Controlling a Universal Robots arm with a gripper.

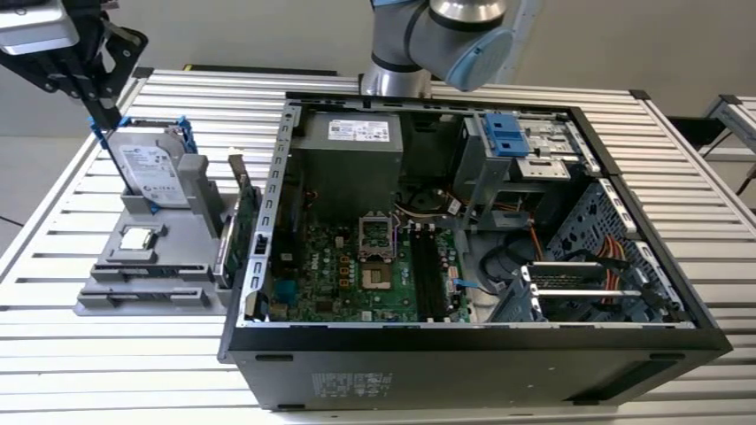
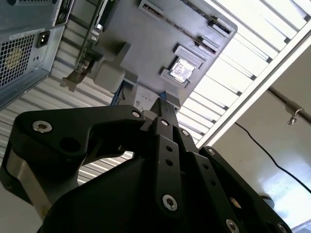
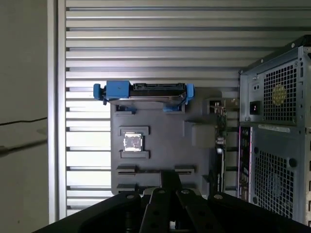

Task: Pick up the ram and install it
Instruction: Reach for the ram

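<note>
Slatted bench (image 1: pixel 119 363), exterior view: the gripper (image 1: pixel 98 113), closed on nothing, hangs above the hard drive (image 1: pixel 154 173) at the tray's (image 1: pixel 95 305) far end; the ram (image 1: pixel 154 270) seems to lie in its near slots. Light, stiff and fragile, it wants pinching by its long edges. Second wrist view: the processor (image 2: pixel 182 70) sits between. First wrist view: an upright card (image 3: pixel 219 141) crowds the tray beside the case (image 3: pixel 272 145).

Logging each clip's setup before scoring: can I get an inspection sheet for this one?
surface: slatted metal table.
job's things: ram, probably the thin dark strip on the tray beside the chip, not certain; open case.
clutter: drive and green card on the tray.
tool: shut, high over the tray.
cables: wires inside the case; black cable on the floor.
surroundings: second table at the exterior view's right.
</note>
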